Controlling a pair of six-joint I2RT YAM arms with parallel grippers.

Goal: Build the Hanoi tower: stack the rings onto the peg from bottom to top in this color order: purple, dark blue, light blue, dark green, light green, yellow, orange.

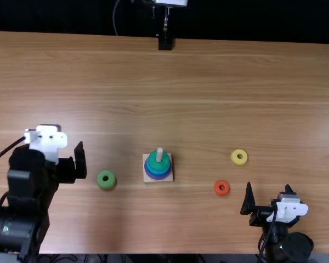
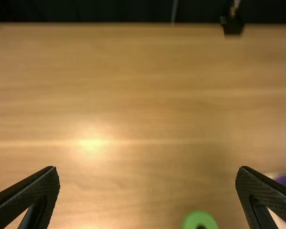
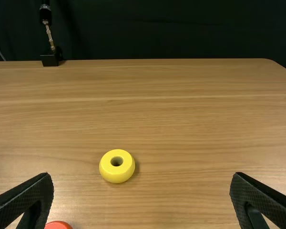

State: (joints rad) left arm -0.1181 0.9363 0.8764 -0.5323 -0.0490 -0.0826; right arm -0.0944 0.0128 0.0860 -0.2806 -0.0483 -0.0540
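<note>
In the top view, a pale square base [image 1: 168, 179] carries an upright peg [image 1: 159, 155] with stacked rings: dark green [image 1: 159, 165] uppermost, blue and purple [image 1: 158, 177] below. The light green ring [image 1: 102, 181] lies left of the base. To the right are the orange ring [image 1: 217, 192] and, farther back, the yellow ring [image 1: 235, 159]. My left gripper [image 1: 66, 137], left of the green ring, is open and empty; so is my right gripper [image 1: 268, 185], right of the orange ring. The left wrist view has my left gripper [image 2: 148, 168]; the right wrist view, my right gripper [image 3: 142, 174] and the yellow ring [image 3: 107, 168].
A black stand [image 1: 165, 43] with a metal rod is at the table's [image 1: 219, 71] far edge. Cables lie along the near edge, below the left arm and the middle.
</note>
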